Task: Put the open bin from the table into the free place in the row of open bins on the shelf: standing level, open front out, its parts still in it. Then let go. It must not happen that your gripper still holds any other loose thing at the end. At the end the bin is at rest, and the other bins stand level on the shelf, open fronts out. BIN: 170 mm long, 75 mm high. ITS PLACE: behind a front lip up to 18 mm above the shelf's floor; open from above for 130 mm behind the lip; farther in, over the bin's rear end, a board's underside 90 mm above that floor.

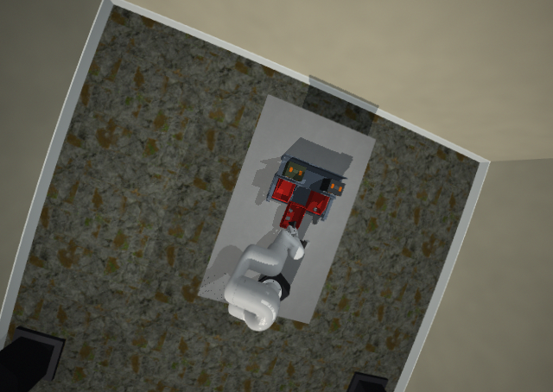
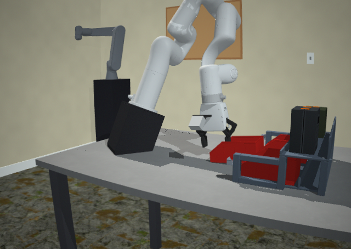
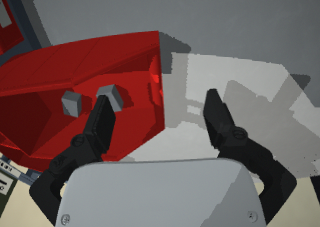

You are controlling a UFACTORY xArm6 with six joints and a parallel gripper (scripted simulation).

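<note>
Fingers: wide open, nothing between them, so you've got no grip on anything yet. One is over the inside of the bin, the other past its end, above the table (image 1: 312, 116) (image 2: 181, 181) (image 3: 240, 17). Those are your gripper's fingers (image 1: 292, 228) (image 2: 215, 143), btw.
Bin: the red bin (image 1: 293, 216) (image 2: 241, 150) (image 3: 45, 69) is right below you, on the table, outside the shelf.
Parts: two grey parts (image 1: 288, 218) (image 3: 72, 104) inside it, one just beside your nearer finger.
Shelf: farther out past the bin, a blue-grey shelf (image 2: 281, 171) with two red row bins (image 1: 283, 188) (image 2: 259, 170), free place (image 1: 301, 196) between them.
Cases: farthest from your fingers, an olive case (image 1: 295, 171) (image 2: 322, 122) and a dark case (image 1: 336, 186) (image 2: 304, 130), up on the shelf.
</note>
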